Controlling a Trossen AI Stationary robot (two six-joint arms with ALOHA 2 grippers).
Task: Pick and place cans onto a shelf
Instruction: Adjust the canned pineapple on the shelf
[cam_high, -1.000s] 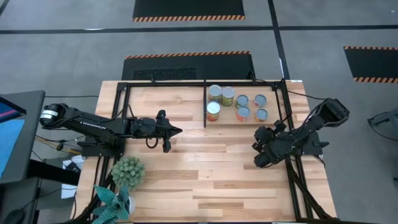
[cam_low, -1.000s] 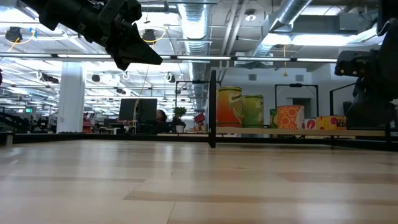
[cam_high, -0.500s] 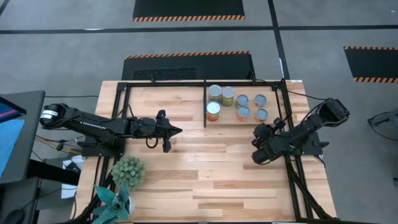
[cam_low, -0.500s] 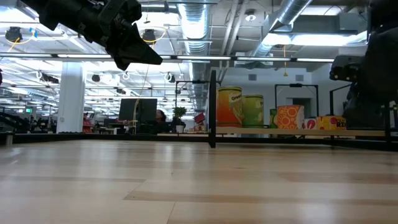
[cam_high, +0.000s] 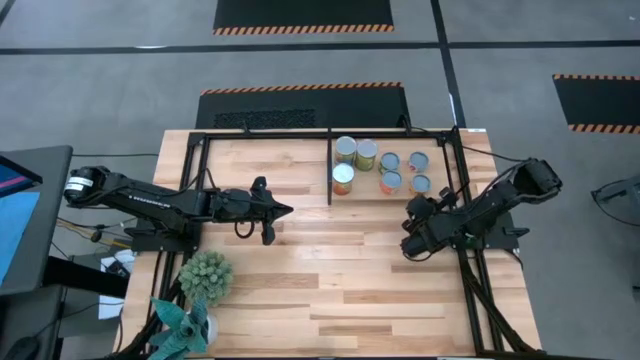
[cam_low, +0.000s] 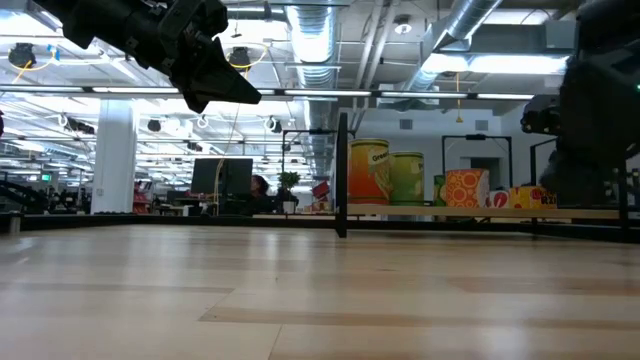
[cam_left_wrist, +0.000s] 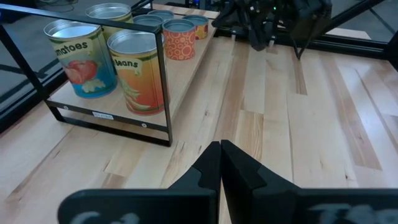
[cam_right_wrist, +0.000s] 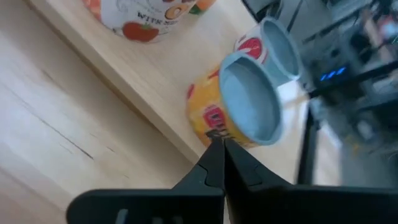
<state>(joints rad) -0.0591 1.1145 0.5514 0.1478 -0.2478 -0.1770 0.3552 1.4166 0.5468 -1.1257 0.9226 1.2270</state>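
Near the shelf (cam_high: 329, 160) with all seven cans (cam_high: 380, 166) on it, the right gripper (cam_high: 408, 246), fingers closed and empty, has drifted inward, suggesting the placing is done.

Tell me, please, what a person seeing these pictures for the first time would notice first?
The cluster of small cylindrical metal cans with silver-blue tops draws the eye, standing in the right half of the black thin-barred metal shelf frame at the far side of the light wood table. Then the two dark arms: the left gripper, shut, over the table's middle-left, and the right gripper, shut, just in front of the cans.
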